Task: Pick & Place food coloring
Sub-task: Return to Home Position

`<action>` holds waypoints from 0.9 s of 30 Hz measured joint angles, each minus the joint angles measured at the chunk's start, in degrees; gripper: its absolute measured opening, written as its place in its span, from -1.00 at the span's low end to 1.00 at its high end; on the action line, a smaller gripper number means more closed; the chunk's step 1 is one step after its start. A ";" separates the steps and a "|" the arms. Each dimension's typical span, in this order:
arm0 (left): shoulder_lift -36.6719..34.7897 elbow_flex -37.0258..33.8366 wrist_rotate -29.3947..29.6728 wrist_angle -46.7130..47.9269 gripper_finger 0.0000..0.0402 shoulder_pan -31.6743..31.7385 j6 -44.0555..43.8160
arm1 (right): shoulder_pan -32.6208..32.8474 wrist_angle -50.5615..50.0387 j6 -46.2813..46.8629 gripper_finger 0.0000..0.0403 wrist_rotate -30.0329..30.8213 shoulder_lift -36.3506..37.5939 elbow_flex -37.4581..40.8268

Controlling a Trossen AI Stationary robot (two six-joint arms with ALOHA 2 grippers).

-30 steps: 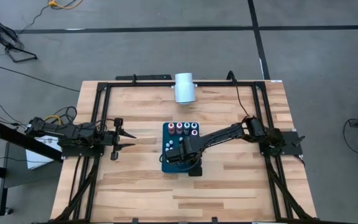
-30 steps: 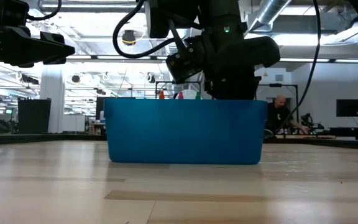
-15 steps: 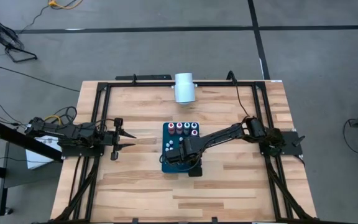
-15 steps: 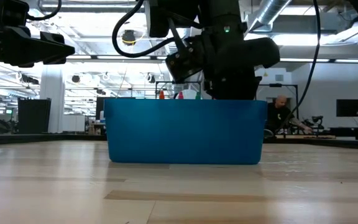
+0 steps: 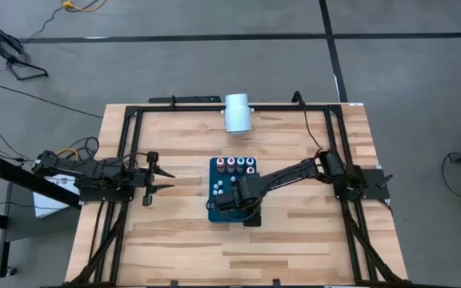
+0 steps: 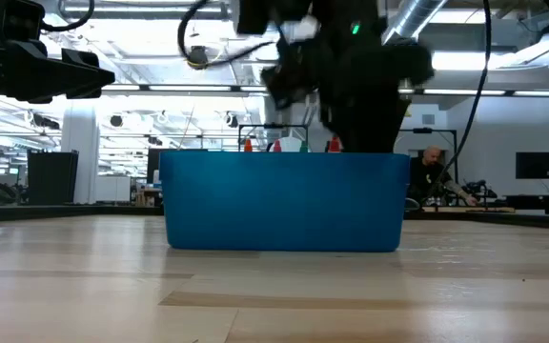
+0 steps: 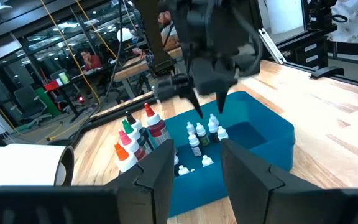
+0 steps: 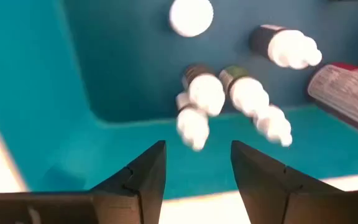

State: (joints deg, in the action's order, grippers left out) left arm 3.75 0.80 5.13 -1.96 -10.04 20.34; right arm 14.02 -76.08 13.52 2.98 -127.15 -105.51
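On the wooden table (image 5: pixel 294 240), a white cylinder (image 5: pixel 237 112) lay beyond the blue bin (image 6: pixel 284 205), food coloring (image 5: pixel 234 166) inside. Right gripper (image 5: pixel 226 200) hung above the bottles, fingers spread, empty. Left gripper (image 5: pixel 165 180) waited well aside, fingers parted too.

the bin (image 6: pixel 279 200) at mid frame is a plain deep blue, teal inside. the tall food coloring bottles (image 7: pixel 157 130) show red, green and pink tops, one with a dark red body. the small food coloring bottles (image 7: pixel 193 140) wear white caps. the table (image 5: pixel 294 240) is pale wood planking framed in black. the cylinder (image 5: pixel 237 112) at upper centre is white.
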 joint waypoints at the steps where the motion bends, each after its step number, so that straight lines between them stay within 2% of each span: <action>1: 0.00 0.00 0.00 0.00 -0.39 0.00 0.00 | 0.29 -0.33 0.02 -0.15 -0.02 0.77 0.00; 8: 0.02 0.00 0.00 0.00 -0.39 0.02 0.07 | 1.38 -1.52 0.13 -0.18 -0.09 7.92 0.00; 17: 0.02 0.00 0.00 -0.02 -0.39 0.02 0.00 | 1.24 2.19 -1.72 -0.19 1.59 21.80 1.20; 22: -0.01 0.00 0.00 0.00 -0.39 0.02 0.00 | 1.22 7.47 -3.46 -0.18 3.22 34.24 11.84; 27: 0.00 0.00 0.00 0.00 -0.39 0.00 0.00 | 0.02 14.16 -0.68 -0.19 4.77 48.87 27.52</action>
State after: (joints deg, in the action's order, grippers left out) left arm 3.76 0.80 5.12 -1.96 -10.04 20.34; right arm 14.04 -61.92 12.84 7.74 -78.28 -78.00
